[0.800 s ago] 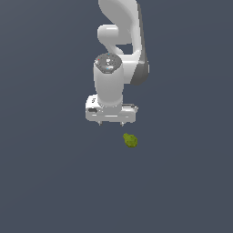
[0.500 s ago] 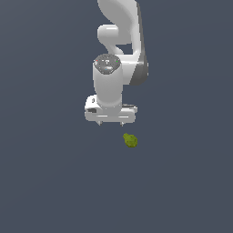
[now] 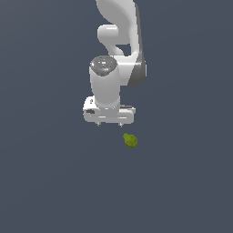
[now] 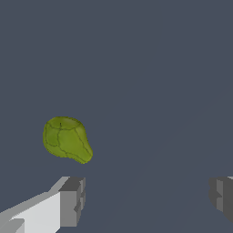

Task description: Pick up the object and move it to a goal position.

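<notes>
In the wrist view, the gripper (image 4: 145, 198) stood with its jaws spread wide and nothing between them, the grey fingertips (image 4: 73, 200) apart at either side of the frame, and the olive-green object (image 4: 66, 138) lay on the dark grey floor (image 4: 150, 68) just beyond one fingertip, outside the gap. In the exterior view, the object (image 3: 131, 140) rested on the floor (image 3: 45, 182) below the gripper (image 3: 108, 124) and slightly toward the exterior view's right, near it but not touching, with the white arm (image 3: 119, 41) rising behind it to the frame's upper edge
</notes>
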Controlling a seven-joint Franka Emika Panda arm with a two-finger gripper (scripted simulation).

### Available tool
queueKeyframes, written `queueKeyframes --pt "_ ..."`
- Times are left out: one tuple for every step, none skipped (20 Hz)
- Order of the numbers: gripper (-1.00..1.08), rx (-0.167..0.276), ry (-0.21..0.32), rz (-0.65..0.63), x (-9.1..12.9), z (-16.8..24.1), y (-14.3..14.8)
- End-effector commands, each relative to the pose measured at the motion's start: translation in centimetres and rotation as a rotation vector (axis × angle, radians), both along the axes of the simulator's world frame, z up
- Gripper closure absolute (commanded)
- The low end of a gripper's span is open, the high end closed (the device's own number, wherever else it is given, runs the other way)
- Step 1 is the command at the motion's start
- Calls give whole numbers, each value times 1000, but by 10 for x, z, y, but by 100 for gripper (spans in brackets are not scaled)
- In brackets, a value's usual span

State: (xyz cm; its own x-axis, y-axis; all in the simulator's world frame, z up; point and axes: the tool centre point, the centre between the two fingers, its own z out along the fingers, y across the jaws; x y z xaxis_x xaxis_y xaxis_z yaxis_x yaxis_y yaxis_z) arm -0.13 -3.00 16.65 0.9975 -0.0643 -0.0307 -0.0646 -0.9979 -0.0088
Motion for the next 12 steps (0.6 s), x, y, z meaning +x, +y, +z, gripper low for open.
queueKeyframes --pt "-92 -1 -1 12 1 -4 5" --pt "-92 -2 -2 20 1 -7 9" --pt "-92 -3 -3 30 2 -10 13" --pt "-92 -4 -4 42 3 -14 19" --pt "-92 -5 -6 56 3 -18 25" --pt "-92 -7 -8 71 4 -23 31" --pt "-92 -8 -10 88 5 -29 39" --pt "-92 -9 -13 106 5 -35 47" --pt "-92 -9 -16 126 6 -41 56" --pt "-92 -10 -18 145 6 -47 65" --pt "-92 -10 -21 162 6 -53 72" --pt "-92 -10 -23 177 6 -57 79"
